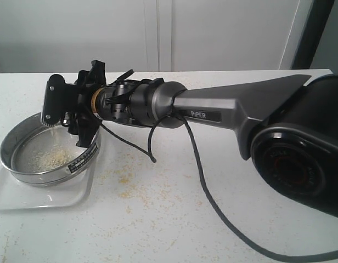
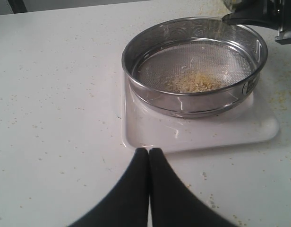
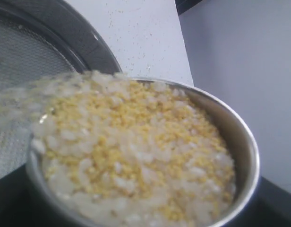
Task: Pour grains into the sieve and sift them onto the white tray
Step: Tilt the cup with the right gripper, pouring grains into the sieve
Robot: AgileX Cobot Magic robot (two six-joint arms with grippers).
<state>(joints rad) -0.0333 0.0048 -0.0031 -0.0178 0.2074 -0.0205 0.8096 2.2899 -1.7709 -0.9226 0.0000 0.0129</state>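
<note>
The sieve [image 1: 48, 178] [image 2: 192, 101], a wide steel hoop with a mesh bottom, stands on the white tray [image 1: 26, 200] [image 2: 192, 135]. A small heap of grains [image 1: 52, 159] [image 2: 192, 81] lies on its mesh. My right gripper [image 1: 67, 118] reaches across above the sieve, shut on a steel cup [image 3: 244, 156]. The cup is tilted and brim-full of yellow and white grains [image 3: 136, 156], and some are spilling over its rim toward the sieve's mesh [image 3: 22, 56]. My left gripper [image 2: 149, 150] is shut and empty, just off the tray's near edge.
Stray yellow specks [image 1: 130, 186] dot the white table beside the tray. My right arm's black cable [image 1: 213, 208] hangs down and trails across the table. The arm's large base [image 1: 300, 159] fills the right side.
</note>
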